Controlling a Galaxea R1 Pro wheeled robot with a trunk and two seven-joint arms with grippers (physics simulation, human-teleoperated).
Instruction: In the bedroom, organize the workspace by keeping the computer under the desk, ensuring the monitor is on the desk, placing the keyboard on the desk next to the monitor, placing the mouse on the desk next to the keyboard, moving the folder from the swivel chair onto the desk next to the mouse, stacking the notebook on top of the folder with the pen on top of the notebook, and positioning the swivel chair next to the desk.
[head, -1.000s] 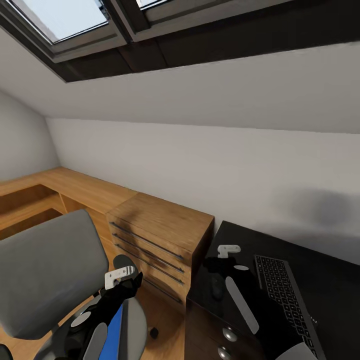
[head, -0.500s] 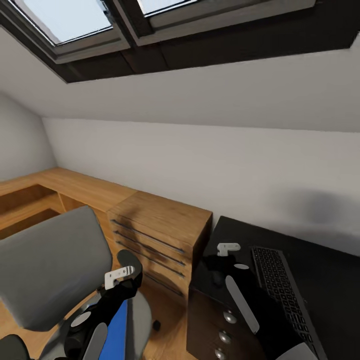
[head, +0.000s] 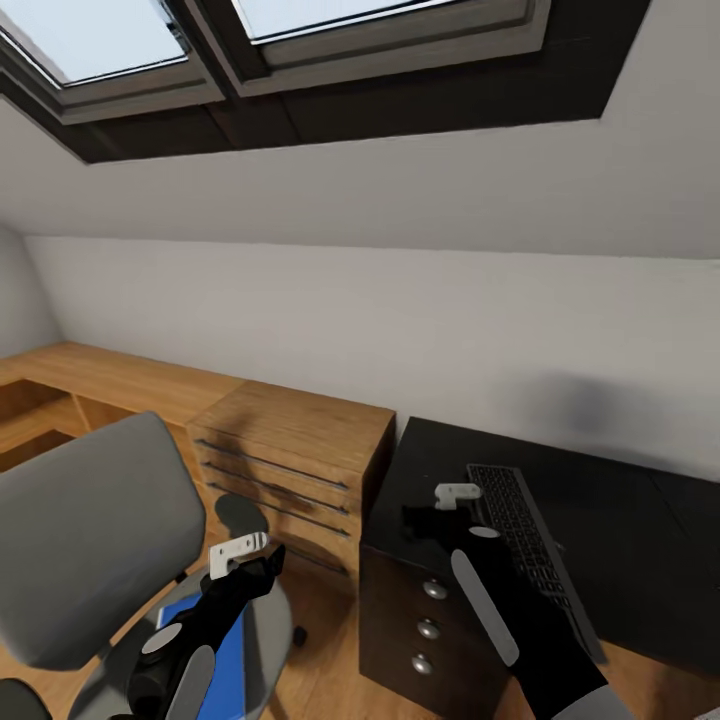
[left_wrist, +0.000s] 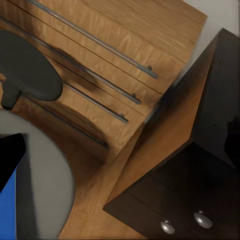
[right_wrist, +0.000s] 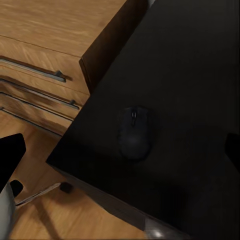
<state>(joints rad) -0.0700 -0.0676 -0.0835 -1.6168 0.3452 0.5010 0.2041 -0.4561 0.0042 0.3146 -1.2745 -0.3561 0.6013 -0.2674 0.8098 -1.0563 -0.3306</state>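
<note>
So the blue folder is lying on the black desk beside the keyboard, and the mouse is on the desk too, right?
Not quite. The folder lies on the chair seat, not on the desk, as the head view shows. The mouse is indeed on the desk, as is the keyboard.

This is an attic room in a home, fitted out as a small study corner. A white sloping ceiling (head: 400, 190) carries dark-framed skylights (head: 300, 40) overhead. Against the low white wall stands a light wooden cabinet (head: 285, 450) with long metal drawer handles, joined to a wooden shelf unit (head: 90, 375) running into the corner. Beside it is a glossy black desk (head: 620, 520) with a three-knob drawer unit (head: 428, 630), a keyboard (head: 520, 530) and a mouse (right_wrist: 134, 132) on top. A grey swivel chair (head: 90, 540) stands on the wooden floor (head: 330, 670).
</note>
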